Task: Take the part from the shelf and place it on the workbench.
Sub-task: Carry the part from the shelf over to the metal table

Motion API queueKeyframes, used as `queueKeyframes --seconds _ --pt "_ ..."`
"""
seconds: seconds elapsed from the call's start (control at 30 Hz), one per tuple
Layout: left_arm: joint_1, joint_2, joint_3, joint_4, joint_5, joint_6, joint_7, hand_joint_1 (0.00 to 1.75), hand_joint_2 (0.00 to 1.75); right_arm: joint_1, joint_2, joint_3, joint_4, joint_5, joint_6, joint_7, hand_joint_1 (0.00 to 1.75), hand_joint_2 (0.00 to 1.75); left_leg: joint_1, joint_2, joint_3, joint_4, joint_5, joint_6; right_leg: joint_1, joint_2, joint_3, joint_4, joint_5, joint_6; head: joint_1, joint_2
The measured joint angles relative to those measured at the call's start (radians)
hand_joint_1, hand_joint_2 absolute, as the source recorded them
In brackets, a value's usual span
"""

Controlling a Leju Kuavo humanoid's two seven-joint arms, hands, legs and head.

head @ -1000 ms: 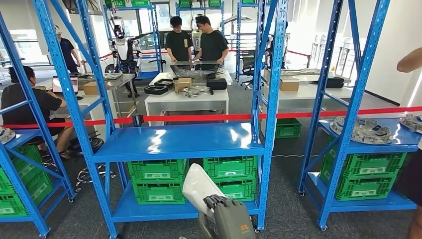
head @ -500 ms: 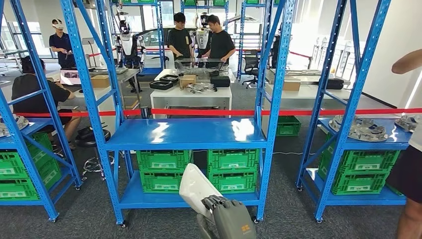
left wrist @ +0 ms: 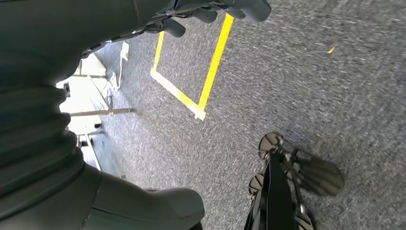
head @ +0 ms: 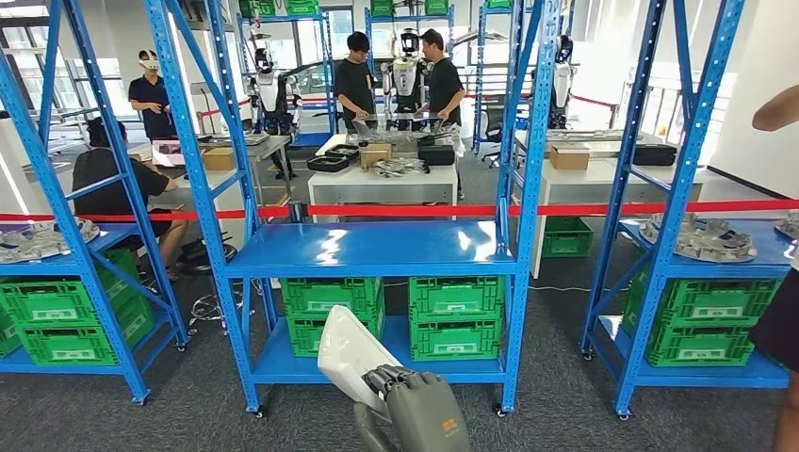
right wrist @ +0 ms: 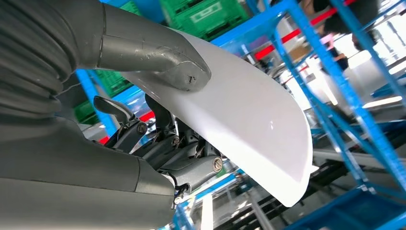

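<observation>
A white curved panel part (head: 344, 353) is held by my right hand (head: 410, 405) low in the middle of the head view, in front of the blue shelf rack (head: 377, 250). In the right wrist view the thumb (right wrist: 158, 57) presses on the part's (right wrist: 249, 115) upper face and the darker fingers sit beneath it. My left hand (left wrist: 72, 43) hangs over grey carpet, holding nothing, with its fingers (left wrist: 206, 12) apart from the thumb.
The rack's middle shelf is bare, with green crates (head: 452, 301) below. Racks to the right (head: 697, 237) and left (head: 38, 240) carry grey metal parts. Behind a red barrier tape (head: 405, 209) stand a white table (head: 377, 184) and several people. A person (head: 782, 320) stands at the right edge.
The whole picture has slid to the right, so the camera has turned left. My right hand still holds the white part low in the same place.
</observation>
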Motion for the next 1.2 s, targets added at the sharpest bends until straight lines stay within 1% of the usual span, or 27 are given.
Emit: queueKeyframes --seconds 0.03,0.07,0.1,0.17,0.2,0.23,0.3,0.33,0.37,0.4,0.43,0.47,0.53,0.6,0.67,0.7,0.77,0.83,0.87,0.9,0.93,0.97,1.0,1.07,1.13,1.17,1.2 --pt "-0.001 0.002 0.000 0.000 -0.003 0.000 -0.001 0.00 1.75 -0.006 0.000 0.005 0.003 -0.004 -0.001 0.000 1.75 1.75 -0.004 0.021 0.049 -0.068 0.023 0.006 0.002 -0.016 -0.005 0.004 0.002 0.005 -0.001 0.000" --pt "-0.002 0.004 0.000 0.000 -0.005 0.000 -0.001 0.00 1.75 -0.010 0.000 0.008 0.003 -0.005 -0.001 0.000 1.75 1.75 -0.008 0.036 0.070 -0.105 0.028 0.013 0.005 -0.025 -0.006 0.006 0.003 0.009 0.000 0.000" --pt "-0.002 0.005 0.000 0.001 -0.007 0.000 -0.001 0.00 1.75 -0.014 0.000 0.011 0.004 -0.005 -0.002 -0.001 1.75 1.75 -0.013 0.041 0.075 -0.120 0.025 0.023 0.008 -0.034 -0.007 0.007 0.004 0.014 0.001 0.000" --pt "-0.001 0.007 0.000 0.001 -0.010 0.000 0.000 0.00 1.75 -0.018 0.000 0.017 0.006 -0.007 -0.004 0.000 1.75 1.75 -0.012 0.018 0.067 -0.124 0.031 0.041 0.010 -0.051 -0.008 0.008 0.004 0.024 0.003 0.000" --pt "0.000 0.007 0.000 0.002 -0.012 0.000 0.000 0.00 1.75 -0.020 0.000 0.019 0.007 -0.009 -0.004 0.000 1.75 1.75 -0.010 0.007 0.065 -0.126 0.035 0.048 0.008 -0.044 -0.010 0.015 -0.002 0.030 0.002 0.000" --pt "0.000 0.007 0.000 0.002 -0.013 0.000 0.000 0.00 1.75 -0.022 0.000 0.021 0.008 -0.011 -0.005 0.001 1.75 1.75 -0.007 -0.004 0.062 -0.128 0.039 0.055 0.006 -0.023 -0.020 0.039 -0.021 0.035 0.003 0.000" --pt "-0.002 0.007 0.000 0.003 -0.015 0.000 0.000 0.00 1.75 -0.025 -0.003 0.025 0.011 -0.015 -0.006 0.003 1.75 1.75 -0.005 -0.025 0.054 -0.130 0.047 0.067 0.002 0.038 -0.065 0.145 -0.084 0.042 0.005 0.000" --pt "-0.003 0.007 0.000 0.003 -0.018 0.000 0.000 0.00 1.75 -0.025 -0.005 0.027 0.014 -0.017 -0.007 0.004 1.75 1.75 -0.006 -0.038 0.048 -0.129 0.051 0.070 0.001 0.057 -0.098 0.217 -0.117 0.042 0.006 0.000" --pt "-0.004 0.007 0.000 0.003 -0.021 0.000 0.001 0.00 1.75 -0.025 -0.007 0.029 0.017 -0.019 -0.008 0.006 1.75 1.75 -0.007 -0.051 0.043 -0.127 0.054 0.072 0.002 0.065 -0.124 0.273 -0.136 0.041 0.007 0.000" --pt "-0.003 0.007 0.000 0.003 -0.024 0.000 0.001 0.00 1.75 -0.025 -0.009 0.031 0.020 -0.021 -0.009 0.008 1.75 1.75 -0.008 -0.066 0.037 -0.125 0.057 0.072 0.003 0.069 -0.134 0.297 -0.137 0.039 0.008 0.000" --pt "-0.003 0.007 0.000 0.003 -0.026 0.000 0.001 0.00 1.75 -0.025 -0.011 0.033 0.022 -0.023 -0.011 0.009 1.75 1.75 -0.009 -0.082 0.033 -0.122 0.060 0.070 0.004 0.072 -0.126 0.283 -0.120 0.036 0.008 0.000" --pt "-0.002 0.007 0.000 0.003 -0.028 0.000 0.002 0.00 1.75 -0.025 -0.011 0.035 0.023 -0.024 -0.013 0.009 1.75 1.75 -0.009 -0.097 0.029 -0.120 0.063 0.068 0.004 0.079 -0.097 0.229 -0.088 0.031 0.009 0.000" --pt "-0.003 0.006 0.000 0.004 -0.030 0.000 0.002 0.00 1.75 -0.027 -0.011 0.039 0.023 -0.025 -0.015 0.009 1.75 1.75 -0.008 -0.123 0.024 -0.115 0.067 0.062 0.005 0.124 -0.024 0.088 -0.034 0.020 0.008 0.000" --pt "-0.004 0.005 0.000 0.004 -0.030 -0.001 0.002 0.00 1.75 -0.029 -0.012 0.041 0.024 -0.026 -0.016 0.009 1.75 1.75 -0.005 -0.143 0.016 -0.114 0.074 0.051 0.006 0.153 0.008 0.019 -0.019 0.017 0.008 0.000" --pt "-0.002 0.006 0.001 0.005 -0.030 -0.001 0.003 0.00 1.75 -0.031 -0.012 0.042 0.025 -0.026 -0.017 0.010 1.75 1.75 -0.003 -0.163 0.007 -0.119 0.083 0.036 0.007 0.135 0.008 0.012 -0.013 0.013 0.009 0.000" --pt "-0.001 0.006 0.001 0.005 -0.030 -0.001 0.003 0.00 1.75 -0.033 -0.011 0.043 0.025 -0.026 -0.017 0.010 1.75 1.75 -0.004 -0.159 0.003 -0.118 0.084 0.030 0.006 0.124 0.009 0.008 -0.008 0.008 0.009 0.000" --pt "-0.001 0.006 0.001 0.007 -0.030 -0.001 0.004 0.00 1.75 -0.038 -0.010 0.044 0.025 -0.026 -0.017 0.010 1.75 1.75 -0.007 -0.110 -0.022 -0.070 0.051 0.019 0.000 0.096 0.011 -0.002 0.001 -0.002 0.005 0.000" --pt "-0.004 0.006 0.001 0.007 -0.030 -0.001 0.004 0.00 1.75 -0.039 -0.010 0.044 0.026 -0.026 -0.017 0.010 1.75 1.75 -0.004 -0.054 -0.072 0.054 -0.019 0.007 0.001 0.067 0.008 -0.003 0.003 -0.007 0.000 0.000" --pt "-0.004 0.006 0.001 0.007 -0.030 -0.001 0.003 0.00 1.75 -0.038 -0.010 0.044 0.027 -0.026 -0.017 0.010 1.75 1.75 -0.001 -0.045 -0.097 0.116 -0.046 0.001 0.002 0.051 0.006 -0.002 0.003 -0.007 0.000 0.000" --pt "-0.003 0.006 0.001 0.007 -0.030 -0.001 0.004 0.00 1.75 -0.037 -0.010 0.045 0.027 -0.026 -0.017 0.010 1.75 1.75 0.002 -0.040 -0.108 0.153 -0.058 -0.004 0.002 0.036 0.004 -0.002 0.003 -0.007 0.000 0.000" --pt "-0.002 0.006 0.001 0.007 -0.030 -0.001 0.004 0.00 1.75 -0.037 -0.010 0.045 0.028 -0.026 -0.016 0.010 1.75 1.75 0.004 -0.038 -0.101 0.152 -0.051 -0.007 0.002 0.021 0.003 -0.001 0.003 -0.007 -0.001 0.000" --pt "-0.001 0.007 0.001 0.007 -0.030 -0.001 0.004 0.00 1.75 -0.037 -0.010 0.045 0.028 -0.026 -0.016 0.010 1.75 1.75 0.006 -0.032 -0.071 0.109 -0.027 -0.009 0.001 0.006 0.003 0.001 0.002 -0.005 -0.001 0.000" --pt "-0.001 0.008 0.001 0.007 -0.030 -0.001 0.004 0.00 1.75 -0.038 -0.011 0.046 0.028 -0.026 -0.016 0.010 1.75 1.75 0.008 -0.017 -0.027 0.038 0.003 -0.010 0.001 -0.007 0.003 0.003 0.001 -0.003 -0.001 0.000" --pt "-0.003 0.009 0.001 0.007 -0.030 -0.001 0.003 0.00 1.75 -0.041 -0.011 0.046 0.028 -0.026 -0.016 0.010 1.75 1.75 0.002 0.024 0.044 -0.085 0.037 0.001 0.005 -0.029 0.002 0.009 -0.004 0.006 0.000 0.000" --pt "-0.004 0.009 0.001 0.007 -0.031 -0.001 0.003 0.00 1.75 -0.043 -0.011 0.048 0.028 -0.026 -0.016 0.010 1.75 1.75 -0.004 0.036 0.057 -0.118 0.039 0.020 0.010 -0.047 0.002 0.011 -0.005 0.017 0.001 0.000" --pt "-0.004 0.010 0.001 0.007 -0.031 -0.001 0.004 0.00 1.75 -0.044 -0.011 0.049 0.028 -0.026 -0.015 0.010 1.75 1.75 -0.003 0.024 0.054 -0.118 0.043 0.029 0.010 -0.058 0.004 0.010 -0.005 0.023 0.003 0.000" --pt "-0.002 0.010 0.001 0.007 -0.032 -0.001 0.004 0.00 1.75 -0.044 -0.011 0.050 0.028 -0.026 -0.015 0.010 1.75 1.75 -0.002 0.013 0.052 -0.120 0.046 0.035 0.008 -0.052 0.004 0.013 -0.008 0.030 0.003 0.000"
